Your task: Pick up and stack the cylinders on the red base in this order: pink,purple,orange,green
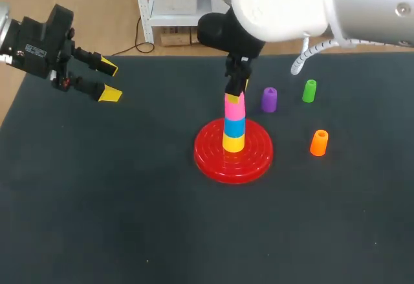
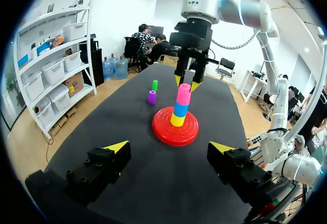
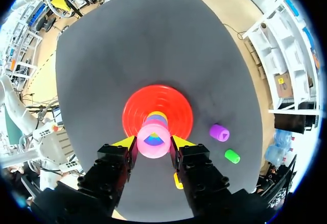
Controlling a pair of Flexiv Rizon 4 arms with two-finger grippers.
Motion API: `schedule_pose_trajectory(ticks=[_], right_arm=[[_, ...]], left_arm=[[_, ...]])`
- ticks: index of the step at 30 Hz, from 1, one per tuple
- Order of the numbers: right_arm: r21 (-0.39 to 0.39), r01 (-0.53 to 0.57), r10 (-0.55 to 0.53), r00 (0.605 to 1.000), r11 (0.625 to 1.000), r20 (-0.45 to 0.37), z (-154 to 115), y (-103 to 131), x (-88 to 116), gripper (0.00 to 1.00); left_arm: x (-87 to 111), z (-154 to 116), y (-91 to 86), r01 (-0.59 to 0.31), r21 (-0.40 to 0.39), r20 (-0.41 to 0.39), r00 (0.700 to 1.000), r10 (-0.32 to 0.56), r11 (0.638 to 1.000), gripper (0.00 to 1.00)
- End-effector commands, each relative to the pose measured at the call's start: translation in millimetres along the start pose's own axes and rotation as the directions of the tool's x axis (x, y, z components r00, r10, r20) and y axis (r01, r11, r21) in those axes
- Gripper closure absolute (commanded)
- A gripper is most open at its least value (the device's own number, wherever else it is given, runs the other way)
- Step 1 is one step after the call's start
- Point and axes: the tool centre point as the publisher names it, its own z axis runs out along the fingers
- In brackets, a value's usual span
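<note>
The red base [image 1: 213,161] stands mid-table and carries a stack of a yellow, a blue and a pink cylinder [image 1: 234,106]. My right gripper [image 1: 236,88] hangs straight over the stack, shut on the pink cylinder [image 3: 153,140] at its top, one yellow tip on each side. To the right of the base stand the purple cylinder [image 1: 269,99], the green cylinder [image 1: 310,90] and the orange cylinder [image 1: 319,143]. My left gripper [image 1: 110,81] is open and holds nothing, near the table's far left edge. It faces the stack [image 2: 181,106] from a distance.
In the right wrist view the purple cylinder [image 3: 219,132] and green cylinder [image 3: 232,156] lie beside the base [image 3: 138,106]. The orange one [image 3: 178,180] is partly hidden by a finger. Dark mat [image 1: 129,219] covers the table.
</note>
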Motion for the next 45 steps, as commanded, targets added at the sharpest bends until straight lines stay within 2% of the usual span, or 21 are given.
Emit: schedule_pose_trajectory(ticks=[1, 14, 22, 23, 24, 25, 33, 35, 39, 45], right_arm=[[0.000, 0.000, 0.000, 1.000, 1.000, -0.002, 6.7, 1.6, 1.8, 1.00], [-0.011, -0.020, 0.020, 1.000, 1.000, -0.006, 18.2, 5.1, 5.0, 1.00], [-0.024, -0.037, 0.038, 0.999, 0.999, 0.020, 9.6, 4.5, 1.7, 1.00], [-0.022, -0.040, 0.041, 0.999, 0.999, 0.023, 6.6, 3.9, 1.3, 0.76], [-0.012, -0.042, 0.042, 0.999, 0.999, 0.030, 2.3, 3.0, 0.9, 0.15], [-0.003, -0.053, 0.053, 0.998, 0.999, 0.042, -2.8, 1.7, 0.8, 0.00], [0.055, -0.085, 0.077, 0.988, 0.995, 0.131, -45.7, -13.6, 2.7, 0.00], [0.078, -0.131, 0.120, 0.983, 0.988, 0.137, -51.3, -25.1, 5.4, 0.00], [0.092, -0.221, 0.210, 0.971, 0.971, 0.117, -47.8, -49.5, 12.8, 0.00], [0.081, -0.335, 0.331, 0.942, 0.939, 0.063, -21.7, -86.1, 24.9, 0.00]], left_arm=[[1.2, 0.0, -0.3, -0.002, -0.002, 0.004, 1.000, 0.002, 1.000, 0.00], [1.2, 0.0, -0.3, -0.002, -0.002, 0.004, 1.000, 0.002, 1.000, 0.00], [1.2, 0.0, -0.3, -0.002, -0.002, 0.004, 1.000, 0.002, 1.000, 0.00], [1.2, 0.0, -0.3, -0.002, -0.002, 0.004, 1.000, 0.002, 1.000, 0.00], [1.2, 0.0, -0.3, -0.002, -0.002, 0.004, 1.000, 0.002, 1.000, 0.00], [1.2, 0.0, -0.3, -0.002, -0.002, 0.004, 1.000, 0.002, 1.000, 0.00], [1.2, 0.0, -0.3, -0.002, -0.002, 0.004, 1.000, 0.002, 1.000, 0.00], [1.2, 0.0, -0.3, -0.002, -0.002, 0.004, 1.000, 0.002, 1.000, 0.00], [1.2, 0.0, -0.3, -0.002, -0.002, 0.004, 1.000, 0.002, 1.000, 0.00], [1.2, 0.0, -0.3, -0.002, -0.002, 0.004, 1.000, 0.002, 1.000, 0.00]])
